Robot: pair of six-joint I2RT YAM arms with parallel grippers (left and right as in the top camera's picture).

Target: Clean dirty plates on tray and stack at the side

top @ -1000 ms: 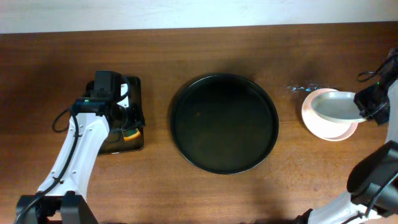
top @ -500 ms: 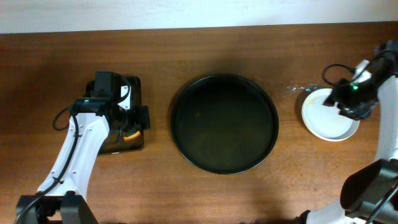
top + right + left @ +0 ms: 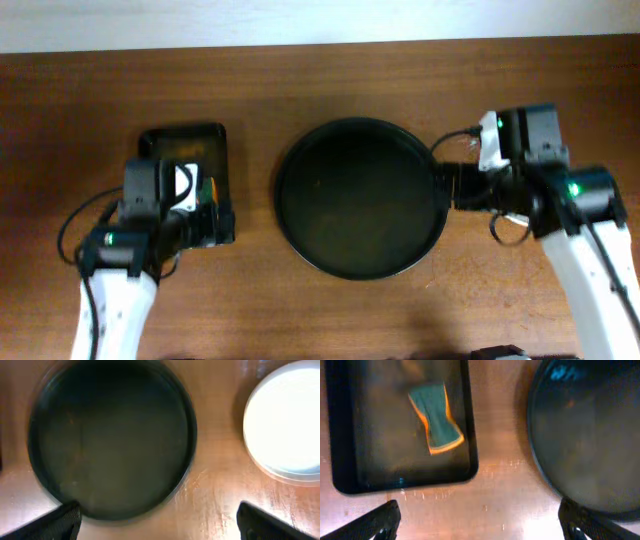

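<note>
The round black tray lies mid-table, and its floor is bare. The white plates sit stacked on the wood to its right, with a plain white top face. In the overhead view my right arm hides them. My right gripper hangs open over the wood between tray and plates, holding nothing. My left gripper is open too. It is over the small rectangular tray, left of the round tray's rim.
A dark rectangular tray at the left holds a green and orange sponge. The table's far edge meets a pale wall.
Both grippers have opened. The right one let go of a plate on the stack and swung left toward the round tray. The left arm drew back above the rectangular tray.
</note>
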